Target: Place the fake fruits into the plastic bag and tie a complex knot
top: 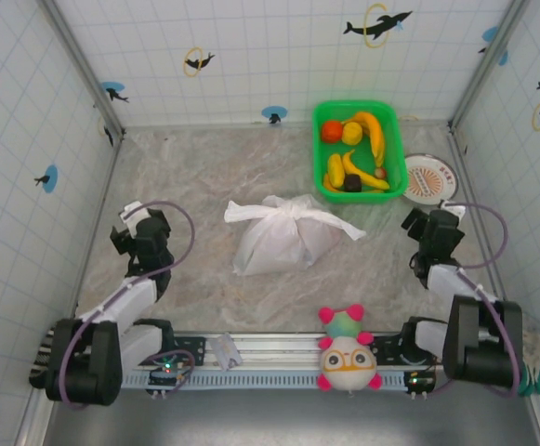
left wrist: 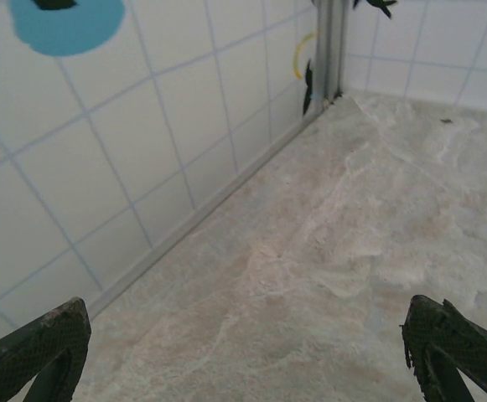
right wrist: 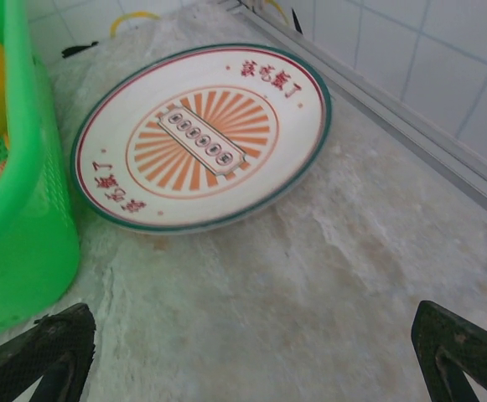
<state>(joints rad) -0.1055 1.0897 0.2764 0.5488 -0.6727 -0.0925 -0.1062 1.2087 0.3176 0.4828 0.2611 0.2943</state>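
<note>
White bag (top: 279, 243) at centre of the top view, closed by a knot (top: 293, 212) at its upper edge; several fruits (top: 372, 130) lying in the green basket (top: 355, 105), upper right. Left claw (left wrist: 243, 343) and right claw (right wrist: 251, 352) both spread wide, holding nothing. Seemingly at the finishing stage: to tighten, grip both tails (top: 342, 227) close to the knot and pull evenly sideways.

The left gripper (left wrist: 243, 347) shows its dark jaws at the lower left and lower right corners, spread wide, with the pale marbled worktop (left wrist: 352, 234) between them. A white tiled wall (left wrist: 101, 167) fills the left, with a blue patch (left wrist: 67, 21) at upper left. A yellow ring (left wrist: 302, 50) sits beside the metal corner post (left wrist: 334, 46) at the top.
</note>
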